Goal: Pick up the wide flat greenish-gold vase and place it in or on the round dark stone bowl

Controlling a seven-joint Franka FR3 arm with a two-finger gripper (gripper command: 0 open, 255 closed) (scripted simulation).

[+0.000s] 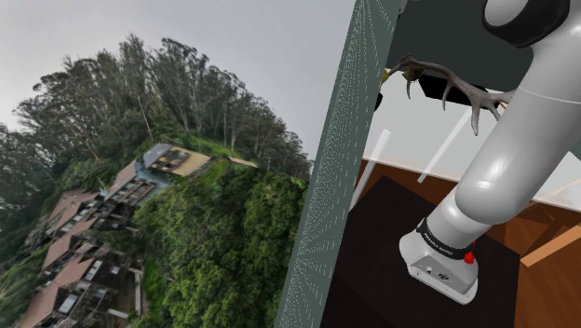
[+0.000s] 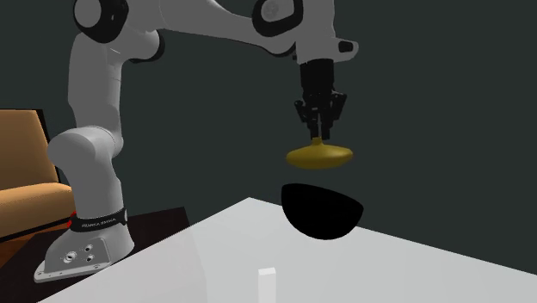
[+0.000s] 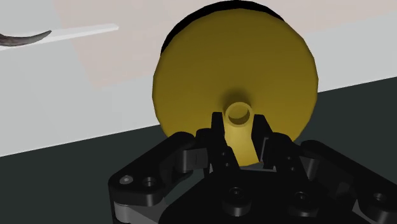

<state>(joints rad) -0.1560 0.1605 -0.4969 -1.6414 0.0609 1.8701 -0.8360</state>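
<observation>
Your gripper (image 2: 320, 133) is clamped on the narrow neck of the vase (image 2: 319, 156), w/ the jaws nearly together and only the neck's width between them. In the 2nd exterior view the vase hangs upright in the air, its flat greenish-gold body straight below the fingers and clear of the white table (image 2: 387, 267). The bowl (image 2: 322, 211), round and drawn pure black, sits on the table at 6 o'clock from the vase. There's a small gap between them, so no contact.

In the wrist view, the black fingers (image 3: 218, 130) pinch the neck on both sides, and the open mouth faces the camera. The vase (image 3: 191, 70) body spreads wide beyond the gripper (image 3: 240, 127), and a dark crescent of bowl (image 3: 172, 35) rim peeks out past its edge.

A small white block (image 2: 268, 282) stands on the table at approx 7 o'clock from the bowl. An orange armchair (image 2: 21, 172) is at 9 o'clock in that view.

In the shoulder view, an antler (image 1: 452, 84) lies at approx 12 o'clock from the arm's base.
</observation>
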